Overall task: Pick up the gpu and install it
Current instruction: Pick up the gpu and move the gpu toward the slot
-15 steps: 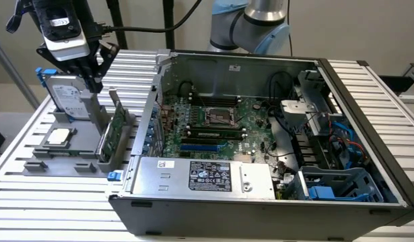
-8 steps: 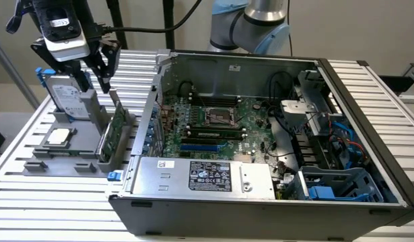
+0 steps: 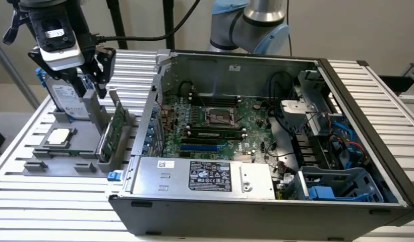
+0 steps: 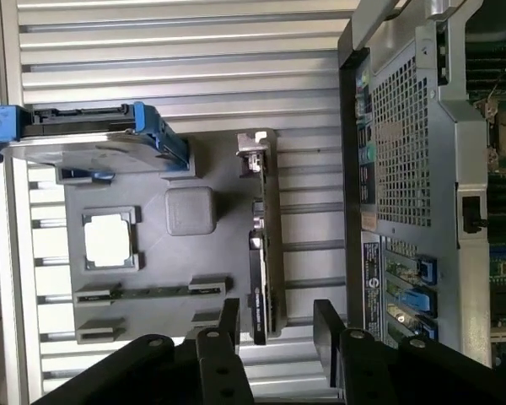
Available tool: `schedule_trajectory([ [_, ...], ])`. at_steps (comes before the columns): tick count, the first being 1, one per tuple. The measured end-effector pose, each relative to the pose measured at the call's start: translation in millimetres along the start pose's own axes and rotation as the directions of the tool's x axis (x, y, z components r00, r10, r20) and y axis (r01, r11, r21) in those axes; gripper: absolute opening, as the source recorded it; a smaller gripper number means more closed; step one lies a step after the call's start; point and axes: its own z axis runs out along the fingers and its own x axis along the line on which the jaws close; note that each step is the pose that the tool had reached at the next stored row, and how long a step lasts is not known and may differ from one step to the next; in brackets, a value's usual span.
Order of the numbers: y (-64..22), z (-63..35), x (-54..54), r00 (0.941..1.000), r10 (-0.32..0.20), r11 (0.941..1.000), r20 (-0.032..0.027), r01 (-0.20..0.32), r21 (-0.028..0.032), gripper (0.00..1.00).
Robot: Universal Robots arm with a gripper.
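Gpu (image 3: 112, 132) stands upright in its holder (image 4: 152, 263); the gripper (image 3: 92, 86) hangs above, pointing down, jaws apart

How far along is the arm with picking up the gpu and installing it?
Done: nothing yet; the gpu stands on edge in its gray holder tray beside the open computer case. In hand: the open end effector hovers above the card, gripping nothing. Left: the grasp, the lift and seating it in the case.
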Motion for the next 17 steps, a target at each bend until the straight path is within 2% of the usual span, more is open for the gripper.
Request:
schedule_trajectory([
  [17,-1.3,30.9,0.1,1.0,0.0,1.0,0.0002,0.0,0.0,1.0],
])
